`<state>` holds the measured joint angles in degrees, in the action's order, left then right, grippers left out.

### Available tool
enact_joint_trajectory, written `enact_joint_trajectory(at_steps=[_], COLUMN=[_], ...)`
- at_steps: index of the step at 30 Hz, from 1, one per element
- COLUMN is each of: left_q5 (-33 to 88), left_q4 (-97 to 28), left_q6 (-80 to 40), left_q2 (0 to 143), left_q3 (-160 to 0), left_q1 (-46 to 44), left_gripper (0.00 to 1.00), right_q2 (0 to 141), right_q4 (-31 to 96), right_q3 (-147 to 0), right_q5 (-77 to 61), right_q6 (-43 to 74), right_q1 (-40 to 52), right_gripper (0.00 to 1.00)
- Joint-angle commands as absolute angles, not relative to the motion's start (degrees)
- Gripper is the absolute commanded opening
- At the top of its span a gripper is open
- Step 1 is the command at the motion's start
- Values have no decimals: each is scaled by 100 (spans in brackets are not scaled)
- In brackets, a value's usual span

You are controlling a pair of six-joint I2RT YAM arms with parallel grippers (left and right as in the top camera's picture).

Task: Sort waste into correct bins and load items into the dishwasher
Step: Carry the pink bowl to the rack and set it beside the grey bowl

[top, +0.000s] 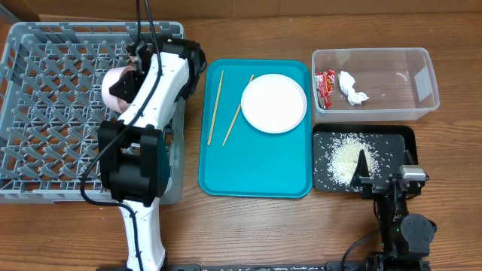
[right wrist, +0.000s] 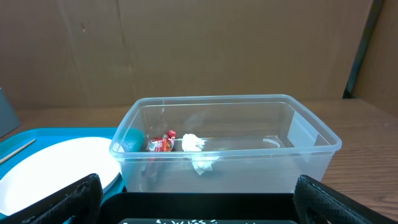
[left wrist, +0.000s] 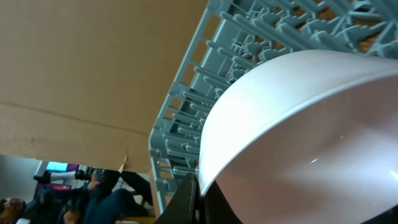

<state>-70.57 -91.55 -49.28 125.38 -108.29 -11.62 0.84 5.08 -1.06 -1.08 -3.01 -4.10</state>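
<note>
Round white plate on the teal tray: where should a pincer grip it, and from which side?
Likely best: the rim of the round white plate on its robot-facing edge. It lies flat on the teal tray, so only the thin rim offers a hold. Two thin wooden chopsticks crowd its left and the tray wall its right; the near side has bare floor.

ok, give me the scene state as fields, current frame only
left end effector: shut on bowl, over rack
right end effector: open, at near edge of black tray
teal tray: plate, two chopsticks
clear tub: wrapper, tissue
black tray: rice
</note>
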Motion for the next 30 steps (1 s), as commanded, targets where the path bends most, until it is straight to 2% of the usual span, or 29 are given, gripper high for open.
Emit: enact_joint_trajectory(at_steps=[1,22,26,30], left_q5=[-7354,-6733,-6567,-6573], left_q4=[-9334,-9194,-9139,-9139], left_q6=[-5365,-5616,-5616,-5616], left_q2=[12586,12591,12591,12591], left_q3=[-10855,-10707,-10702,-10702], left_q1=[-1111,-908,-1013,-1157], left_gripper=[4,5,9,17], right_q2=[16,16,16,16], right_q4=[462,462,460,460], right_q3=[-45,-45,-45,-45], right_q5=[-117,-117,-117,-117], right_q6=[-305,-305,-305,-305], right_q1=[-425,-425,-425,-425], right_gripper=[100,100,100,100])
